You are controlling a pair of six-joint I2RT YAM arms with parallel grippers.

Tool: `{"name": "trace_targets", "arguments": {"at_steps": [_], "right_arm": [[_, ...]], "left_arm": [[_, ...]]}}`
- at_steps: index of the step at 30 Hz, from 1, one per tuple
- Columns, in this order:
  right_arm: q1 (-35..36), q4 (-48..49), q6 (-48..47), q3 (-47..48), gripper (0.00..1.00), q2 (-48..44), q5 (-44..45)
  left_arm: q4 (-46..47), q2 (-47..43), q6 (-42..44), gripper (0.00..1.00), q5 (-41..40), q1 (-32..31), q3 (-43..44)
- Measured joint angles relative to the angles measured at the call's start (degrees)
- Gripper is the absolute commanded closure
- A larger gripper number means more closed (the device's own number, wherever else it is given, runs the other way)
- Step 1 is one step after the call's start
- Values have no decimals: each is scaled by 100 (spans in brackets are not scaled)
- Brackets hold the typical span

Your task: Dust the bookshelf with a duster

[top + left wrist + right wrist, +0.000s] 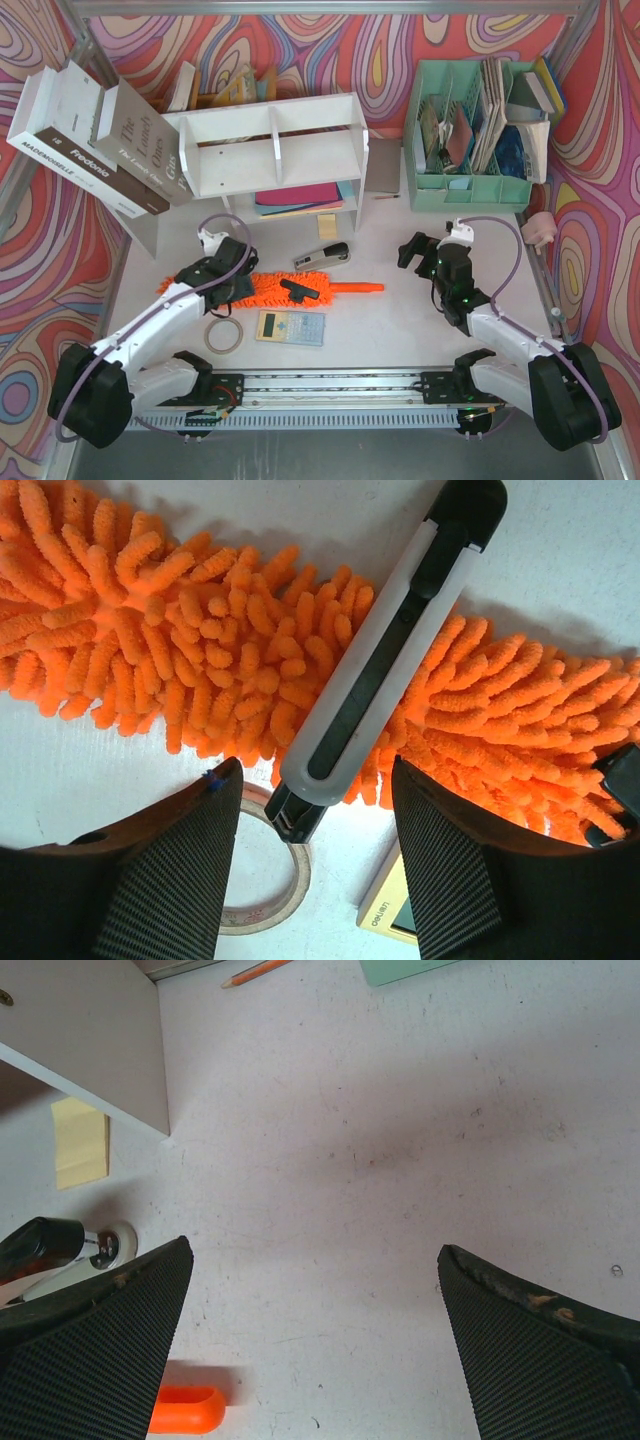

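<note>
Duster: I see the duster [268,288] lying flat on the worktop [400,325], between the arm bases and the bookshelf [260,112]. Its fluffy head is on the left and its handle points right.
Left claw: my left claw [315,770] hangs low over the left part of the head. Its fingers stand apart and clamp nothing.
Between those fingers: the near end of a grey-and-black tool [385,645] that lies slantwise across the orange pile. I see a gap on each side of it, and the fringe of the head sits just beyond the fingertips.
Under the left claw: a tape roll [262,885] and a calculator [385,912] are just beside the head.
Right claw: my right claw [315,1250] is spread wide over bare worktop, right of the handle.
Handle tip: the orange end is just beside the right claw's left finger [100,1350], not between the fingers.
Nearby: a stapler [322,257] lies between the duster and the bookshelf.
</note>
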Motion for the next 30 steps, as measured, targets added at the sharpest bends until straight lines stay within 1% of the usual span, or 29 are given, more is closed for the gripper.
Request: {"name": "trace_targets", "arguments": {"at_steps": [5,9,18,27,30], "right_arm": [[0,0,0,2,3,0,0],[0,0,0,11,3,0,0],[0,0,0,17,3,2,0],[0,-2,2,28,3,37,2],[0,-2,2,28,3,37,2]], "left_arm": [[9,195,39,43,0,0,2],[11,389,61,50,0,2,46],[70,455,101,61,50,0,98],[129,450,105,79,184,0,101],[129,450,105,83,251,2,149]]}}
